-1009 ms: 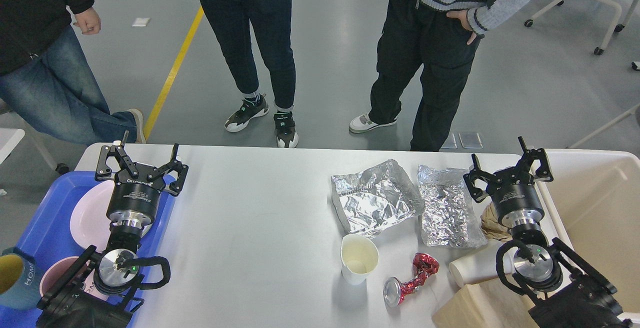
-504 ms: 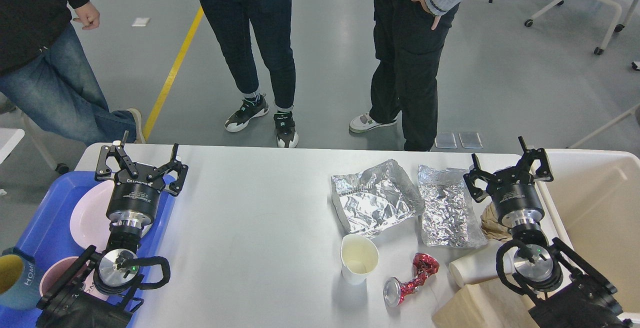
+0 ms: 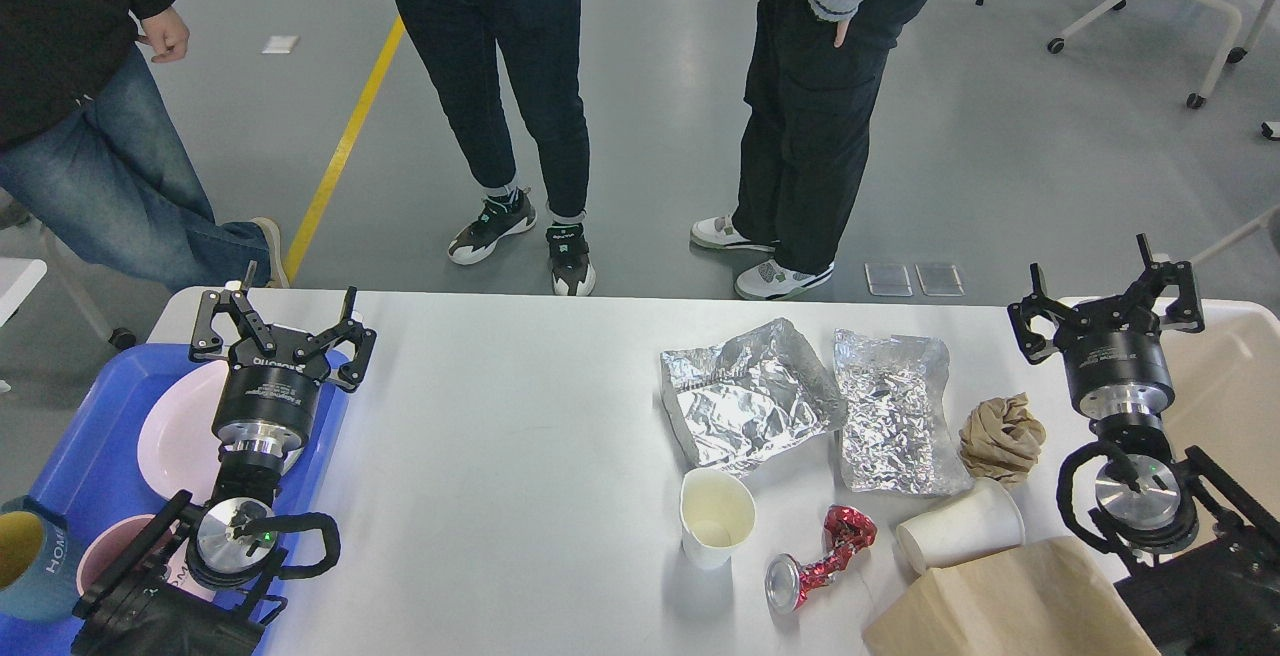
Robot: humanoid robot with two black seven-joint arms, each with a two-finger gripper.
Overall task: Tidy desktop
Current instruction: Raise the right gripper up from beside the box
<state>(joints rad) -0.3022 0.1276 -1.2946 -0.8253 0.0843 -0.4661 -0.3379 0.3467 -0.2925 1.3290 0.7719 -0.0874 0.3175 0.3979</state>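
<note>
The white desktop (image 3: 510,436) holds litter on its right half: two crumpled foil sheets (image 3: 745,398) (image 3: 893,424), an upright paper cup (image 3: 716,516), a crushed red can (image 3: 820,558), a tipped white cup (image 3: 960,540), a brown paper wad (image 3: 1002,438) and a brown paper bag (image 3: 1010,604). My left gripper (image 3: 283,314) is open and empty above the blue tray's far edge. My right gripper (image 3: 1100,288) is open and empty over the cream bin's left rim, right of the litter.
The blue tray (image 3: 80,466) at the left holds a pink plate (image 3: 178,444), a pink bowl (image 3: 105,556) and a blue mug (image 3: 25,558). The cream bin (image 3: 1225,366) stands at the right. Three people stand beyond the table's far edge.
My right gripper has moved right and away from me, off the litter to over the bin's rim, uncovering the brown wad and tipped cup. The person at the far edge stepped left. The left arm is still.
</note>
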